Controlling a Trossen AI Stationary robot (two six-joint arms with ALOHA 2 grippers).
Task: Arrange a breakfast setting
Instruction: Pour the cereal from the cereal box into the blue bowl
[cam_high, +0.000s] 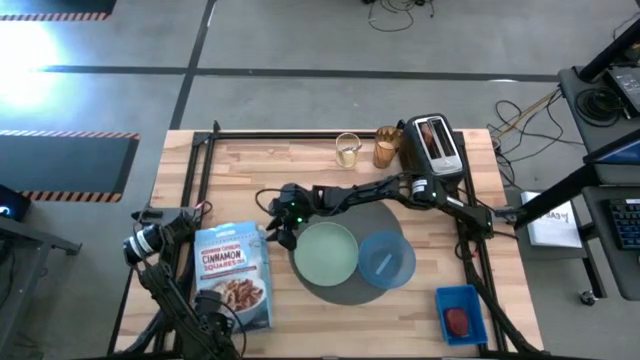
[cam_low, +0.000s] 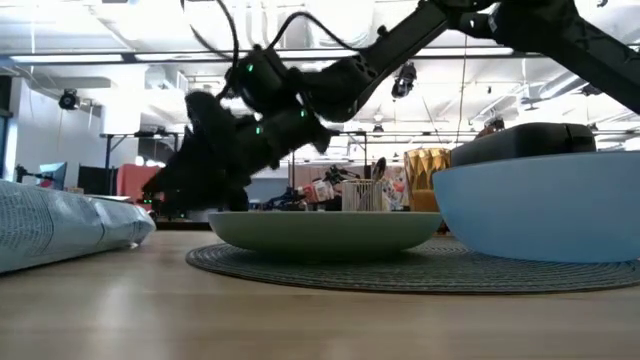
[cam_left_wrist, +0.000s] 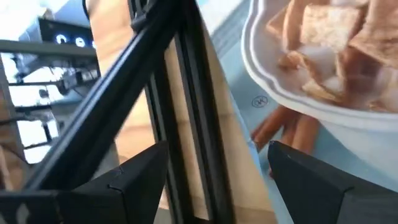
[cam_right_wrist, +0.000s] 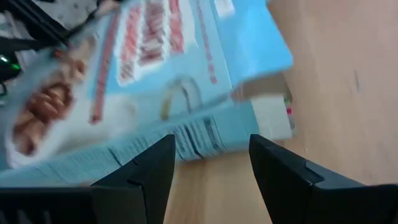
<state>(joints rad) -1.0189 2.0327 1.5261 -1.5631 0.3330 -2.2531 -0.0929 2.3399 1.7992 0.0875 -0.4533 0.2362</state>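
- Right pincer (cam_high: 283, 236) sits at the left rim of the pale green plate (cam_high: 326, 250), between the plate and the cereal box (cam_high: 236, 275); its wrist camera looks straight at the box's top end.
- Cereal box lies flat on the worktop (cam_high: 300, 160), long axis running front-to-back, just beside the right pincer on its left side.
- Left pincer (cam_left_wrist: 211, 174) is by the box's near-left edge, fingers apart, empty; its view shows the printed bowl on the box face.
- Both arms are close to the box; the right looks nearer its top flap.
- Right pincer: fingers apart, nothing between them, no visible contact with box or plate.
- Setting so far: plate and blue bowl (cam_high: 386, 260) on the round dark-grey mat (cam_high: 384, 214); amber glass (cam_high: 386, 148) at the back by the toaster (cam_high: 434, 143).
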